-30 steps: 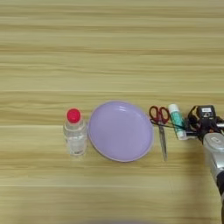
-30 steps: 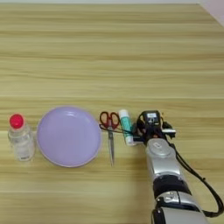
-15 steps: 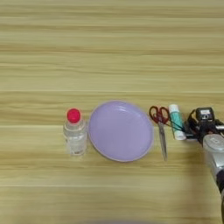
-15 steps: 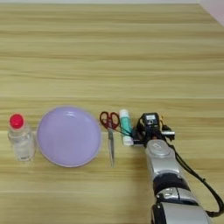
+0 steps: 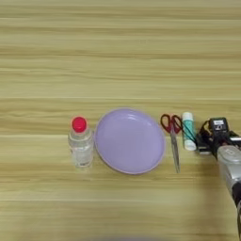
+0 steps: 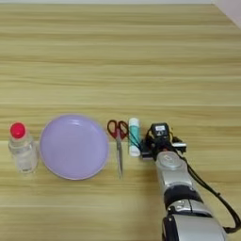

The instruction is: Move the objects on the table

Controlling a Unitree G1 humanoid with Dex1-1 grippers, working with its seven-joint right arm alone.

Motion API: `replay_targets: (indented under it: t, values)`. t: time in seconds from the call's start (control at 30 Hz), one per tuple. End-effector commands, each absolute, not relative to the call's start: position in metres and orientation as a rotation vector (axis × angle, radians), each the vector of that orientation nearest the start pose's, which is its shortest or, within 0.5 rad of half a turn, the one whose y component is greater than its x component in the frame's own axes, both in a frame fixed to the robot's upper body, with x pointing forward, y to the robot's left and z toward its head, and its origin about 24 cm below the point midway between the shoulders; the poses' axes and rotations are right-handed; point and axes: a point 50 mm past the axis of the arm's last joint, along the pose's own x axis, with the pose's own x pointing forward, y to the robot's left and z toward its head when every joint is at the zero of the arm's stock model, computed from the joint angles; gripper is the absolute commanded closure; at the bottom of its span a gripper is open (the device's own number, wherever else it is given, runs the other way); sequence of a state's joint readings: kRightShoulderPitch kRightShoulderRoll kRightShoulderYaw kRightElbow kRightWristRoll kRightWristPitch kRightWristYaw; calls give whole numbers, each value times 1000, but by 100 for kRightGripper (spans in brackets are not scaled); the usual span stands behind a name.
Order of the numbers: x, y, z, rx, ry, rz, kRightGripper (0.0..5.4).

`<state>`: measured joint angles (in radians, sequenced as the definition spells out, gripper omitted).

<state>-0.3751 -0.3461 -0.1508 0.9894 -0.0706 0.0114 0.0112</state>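
Things lie in a row on the bench [image 5: 117, 56]: bottle [image 5: 80, 143], plate [image 5: 130, 140], scissors [image 5: 173, 136], glue stick [image 5: 188, 130]. Just right of the glue stick is the hand [image 6: 158, 137] on the silver arm [image 6: 175, 184]. I cannot tell if it is open or closed. It covers the spot beneath it.

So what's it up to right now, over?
Right gripper at the glue stick, jaws unreadable. Glue stick, scissors, plate, bottle lined up leftward. Nothing blocking.
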Motion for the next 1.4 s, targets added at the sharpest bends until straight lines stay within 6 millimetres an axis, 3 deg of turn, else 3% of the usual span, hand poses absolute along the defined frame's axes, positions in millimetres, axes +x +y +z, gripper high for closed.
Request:
replay_targets:
  t: [0.03,0.7,0.73,1.0,1.4]
  values:
    - [302,-285,-7,-308,469,-226,109]
    - [303,-287,-7,-319,471,-247,109]
    - [303,-288,-5,-323,462,-256,73]
    - [303,-291,-2,-333,443,-281,4]
    - [305,-296,10,-330,368,-323,4]
